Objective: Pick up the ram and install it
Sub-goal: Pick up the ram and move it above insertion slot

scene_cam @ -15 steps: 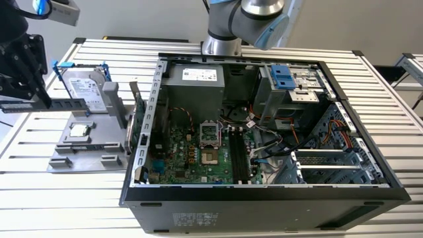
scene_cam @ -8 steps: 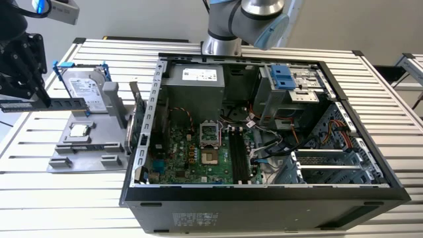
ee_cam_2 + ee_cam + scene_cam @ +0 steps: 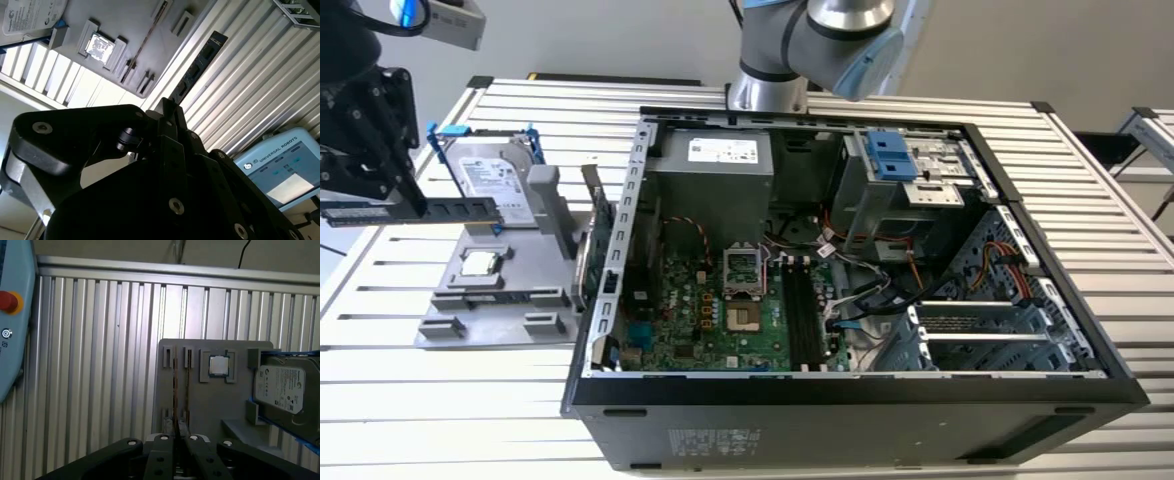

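Note:
The ram (image 3: 460, 210), a long narrow dark stick, hangs level in the air above the grey holder tray (image 3: 494, 300) at the exterior view's left. My gripper (image 3: 416, 205) is shut on it near its middle. In the second wrist view the ram (image 3: 200, 62) sticks out from between the black fingers (image 3: 172, 125) of my gripper (image 3: 167, 107). The first wrist view shows the ram (image 3: 175, 385) edge-on, above the tray's empty slots (image 3: 180, 357), with my gripper (image 3: 176, 429) clamped on it. The open computer case (image 3: 1067, 330) lies to the exterior view's right, its memory slots (image 3: 803, 310) on the motherboard.
On the tray sit a silver processor chip (image 3: 480, 263) and a hard drive with blue clips (image 3: 494, 180). A green card (image 3: 603, 250) stands at the tray's edge beside the case. A teach pendant (image 3: 280, 170) lies on the ribbed aluminium table (image 3: 454, 400).

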